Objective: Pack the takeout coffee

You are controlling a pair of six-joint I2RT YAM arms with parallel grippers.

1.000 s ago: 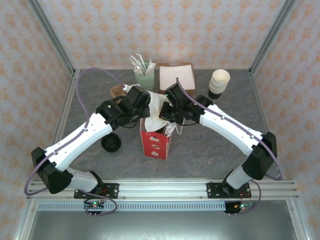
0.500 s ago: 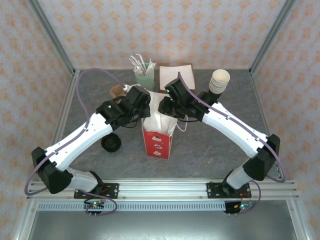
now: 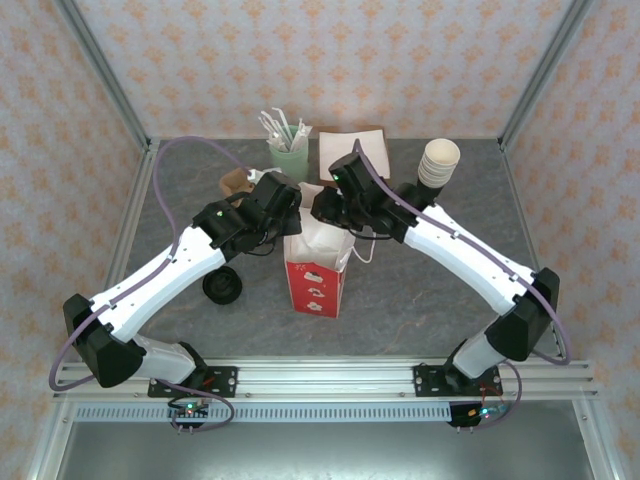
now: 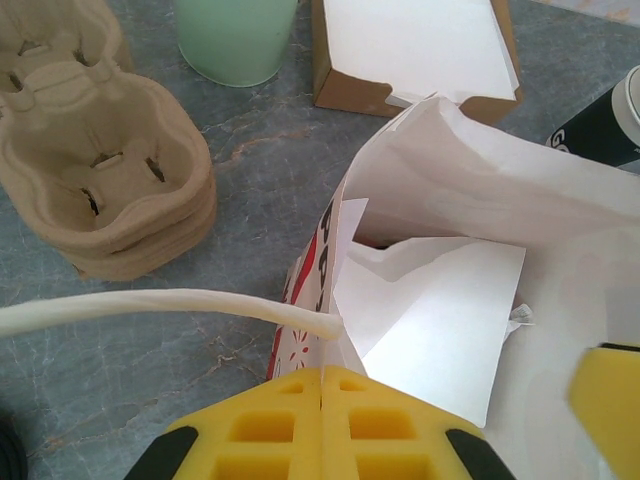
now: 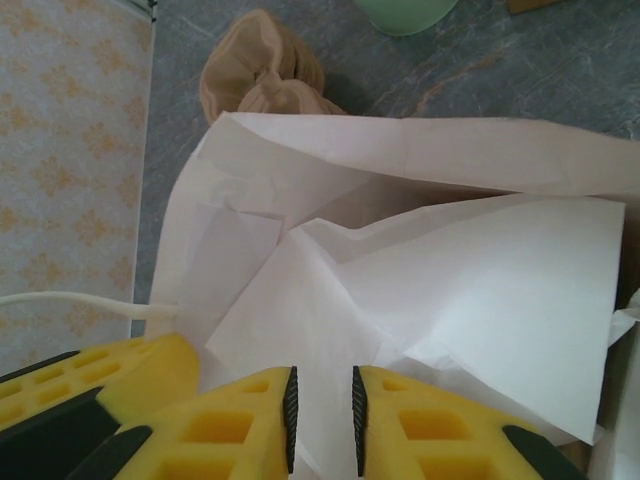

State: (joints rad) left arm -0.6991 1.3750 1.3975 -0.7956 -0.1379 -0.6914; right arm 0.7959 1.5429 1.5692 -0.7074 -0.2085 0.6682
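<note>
change: paper bag (image 3: 316,278) still stands upright with its mouth spread. Right claw (image 5: 322,388) has backed out of the mouth to the 12 o'clock rim and let its jaws part.
left claw (image 4: 322,378): closed, looks pinched on the bag rim at about 10 o'clock, right by the handle cord (image 4: 150,305).
right claw state: fingers a narrow slit apart with white paper lying in the slit; not clamped as far as I can tell.
lids: loose black lids on the tabletop (image 3: 430,300), at 9 o'clock of the bag, tucked against the left forearm (image 3: 170,265). Not in the bag.
lids vs claws: roughly 8 o'clock of both. Near the left one, well apart from the right one; neither touches them.
meaning: bag is prepped, packing itself already started. My read is that the left claw is busy holding the mouth.
risk: bag may sag shut if the rim is let go.
</note>
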